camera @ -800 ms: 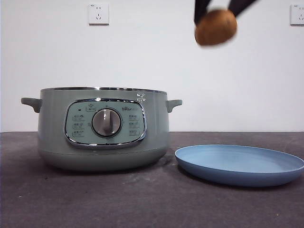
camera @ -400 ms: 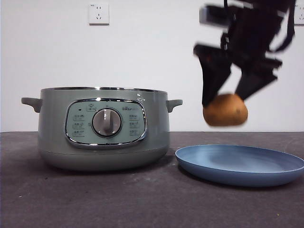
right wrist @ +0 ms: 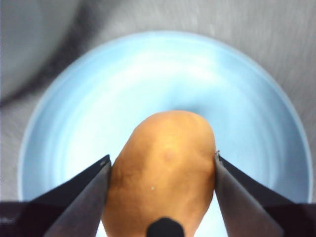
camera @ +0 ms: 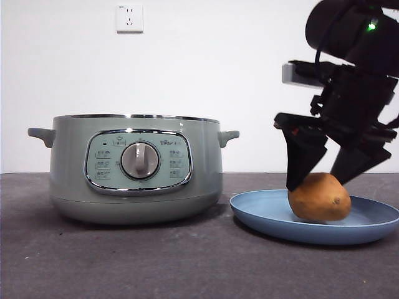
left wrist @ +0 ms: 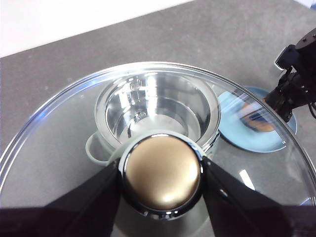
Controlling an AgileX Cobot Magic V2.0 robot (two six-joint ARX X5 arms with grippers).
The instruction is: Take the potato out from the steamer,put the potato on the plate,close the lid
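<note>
On the near right of the bench (camera: 124, 261), the potato (camera: 319, 198) is being held down inside the plate (camera: 262, 212) by the right pincer (camera: 324, 177), its underside apparently touching the plate floor — whether any weight is resting there cannot be told. The jaws are being kept closed against the potato's two flanks, which suggests the release is not yet being made; being gripped across its short width, the tuber is being kept from rolling toward the low rim. In the front view its long axis is lying roughly level and across the picture; in the right wrist view that axis is running between the jaws and away from the camera, the rounded end ahead.

Beside the plate, the steamer (camera: 137, 168) is standing uncovered with its dial facing forward. Above it, the lid (left wrist: 74, 148) is being carried by the left pincer (left wrist: 160, 173), clamped on the knob (left wrist: 161, 170) — kept ready, it is judged, for closing.
</note>
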